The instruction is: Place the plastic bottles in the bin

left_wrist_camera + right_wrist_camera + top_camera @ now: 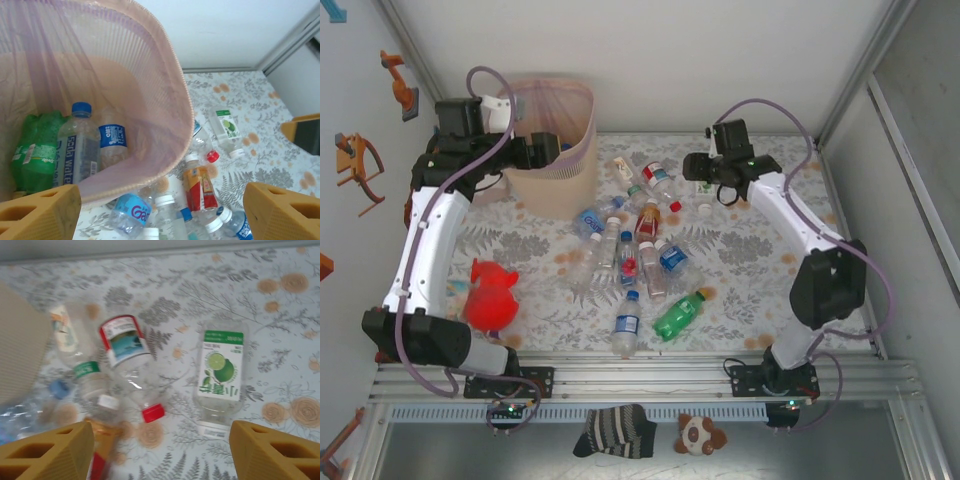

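My left hand (161, 202) hangs over the bin (176, 95). Its fingers are wide apart and hold nothing. Some bottles (77, 150) lie inside the bin. My right hand (161, 445) has its fingers apart too, above a lime bottle (220, 372). More bottles (638, 255) lie on the table (750, 260).

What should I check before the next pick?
1. Left gripper open, empty, over bin: ok.
2. Bin upright, not full: ok.
3. Right gripper open, empty: ok.
4. Lime bottle apart from red-cap bottle: ok.
5. Plush apart from loose bottles: ok.
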Tool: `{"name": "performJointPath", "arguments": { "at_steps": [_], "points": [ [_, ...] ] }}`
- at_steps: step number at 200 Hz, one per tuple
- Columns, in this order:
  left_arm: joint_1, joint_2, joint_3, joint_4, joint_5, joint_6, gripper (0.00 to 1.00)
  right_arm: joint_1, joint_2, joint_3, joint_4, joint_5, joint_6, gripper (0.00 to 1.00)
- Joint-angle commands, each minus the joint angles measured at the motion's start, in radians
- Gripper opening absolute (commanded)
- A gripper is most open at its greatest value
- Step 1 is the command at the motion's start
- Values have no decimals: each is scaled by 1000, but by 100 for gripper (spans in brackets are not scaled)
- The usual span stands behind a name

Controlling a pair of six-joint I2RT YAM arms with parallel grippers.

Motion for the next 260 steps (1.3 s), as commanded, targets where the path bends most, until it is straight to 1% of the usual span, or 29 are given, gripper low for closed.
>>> {"name": "performJointPath", "arguments": {
  "at_steps": [1,32,64,142,184,229,260],
  "points": [
    [6,-68,-57,132,36,-50,85,-6,77,56,-23,96,12,75],
    [6,-128,-130,158,44,-63,85,-9,217,139,-58,178,12,80],
    [6,-166,-166,161,32,-63,86,-18,344,218,-89,268,36,84],
    [6,-179,-179,178,56,-81,86,-60,509,289,-87,177,77,85],
    [6,-180,-180,181,56,-84,86,-67,554,295,-81,155,80,81],
    [6,-183,-184,188,59,-92,86,-71,552,292,-81,163,62,71],
    [6,-182,-187,194,63,-97,86,-70,520,270,-67,161,58,64]
  ]
}}
